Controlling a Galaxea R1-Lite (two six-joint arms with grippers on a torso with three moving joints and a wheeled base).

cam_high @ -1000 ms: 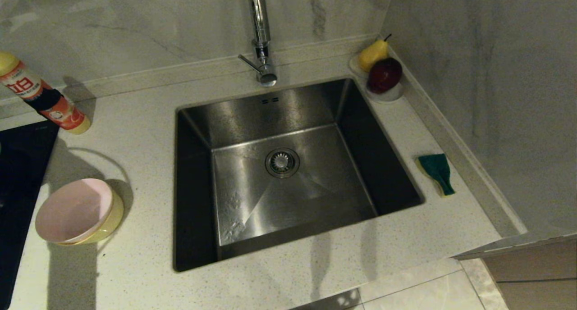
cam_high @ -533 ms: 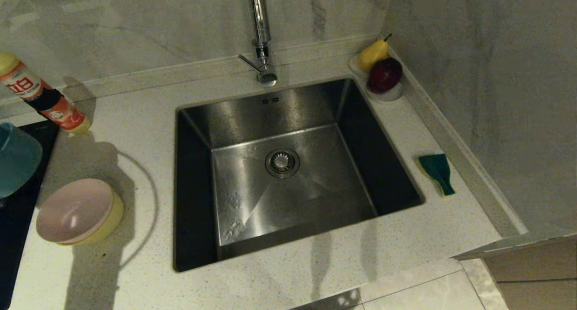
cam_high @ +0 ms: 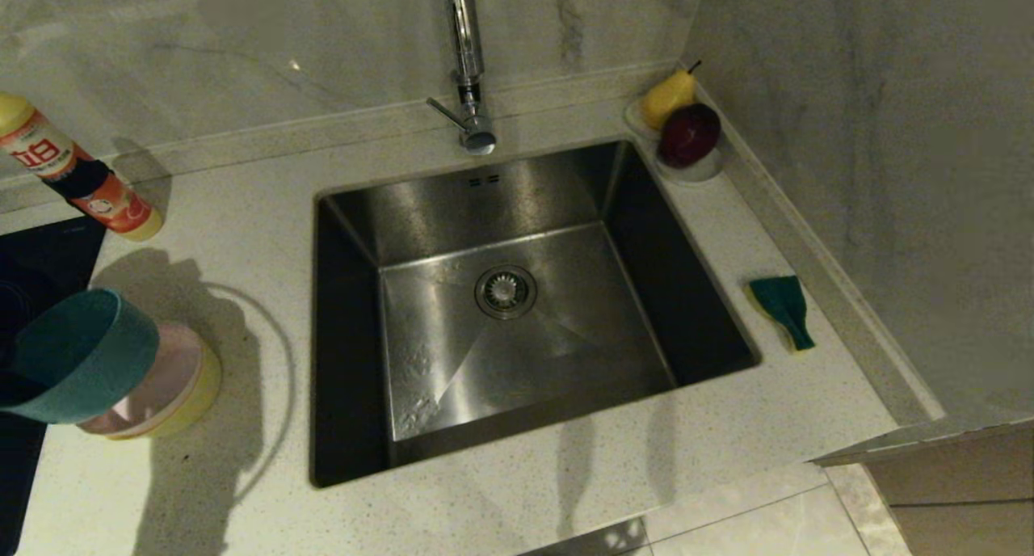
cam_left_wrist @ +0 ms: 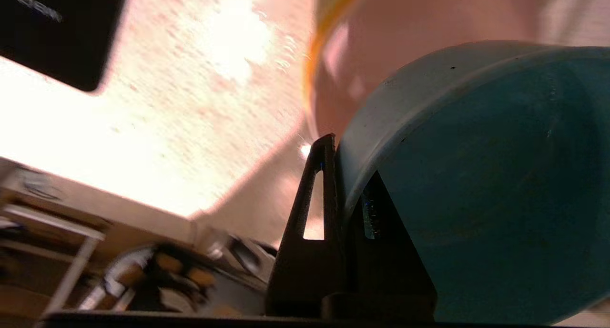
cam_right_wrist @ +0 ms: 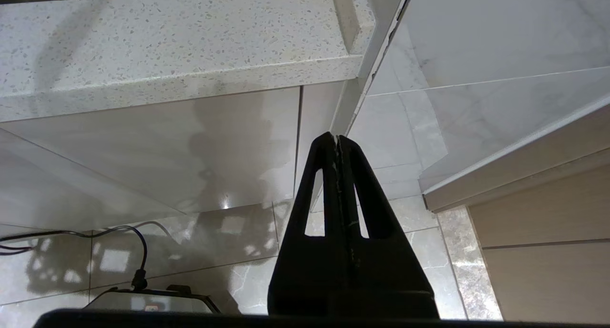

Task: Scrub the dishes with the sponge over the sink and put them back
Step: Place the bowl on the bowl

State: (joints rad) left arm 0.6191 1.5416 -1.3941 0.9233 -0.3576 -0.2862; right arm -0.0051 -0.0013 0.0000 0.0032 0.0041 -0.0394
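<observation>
Item, blue bowl [cam_high: 77, 354]: held tilted at the left edge of the head view, above and overlapping the pink bowl [cam_high: 166, 374], which is nested in the yellow bowl [cam_high: 198, 394] on the table [cam_high: 242, 241]. The rim of the blue bowl is pinched by the left gripper [cam_left_wrist: 340, 175], jaws closed on the wall, one inside and one outside, as shown in the left wrist view.

Item, sponge [cam_high: 782, 307]: laid green face up on the table, right of the sink [cam_high: 452, 208], untouched and well apart from the bowls.

Item, right gripper [cam_right_wrist: 337, 144]: parked below the table's front edge, jaws closed on nothing.

Item, surroundings: tap [cam_high: 467, 63] behind the sink; detergent bottle [cam_high: 77, 176] at far left; white dish [cam_high: 696, 170] bearing a pear [cam_high: 667, 97] and a red fruit [cam_high: 688, 134] at the back right corner.

Step in hand, as judged: the blue bowl is being carried in the left gripper, either toward the sink for scrubbing or back onto the stack; which cannot be told. If scrubbing is still due, the bowl must be brought over the basin and the sponge fetched by the right arm.
</observation>
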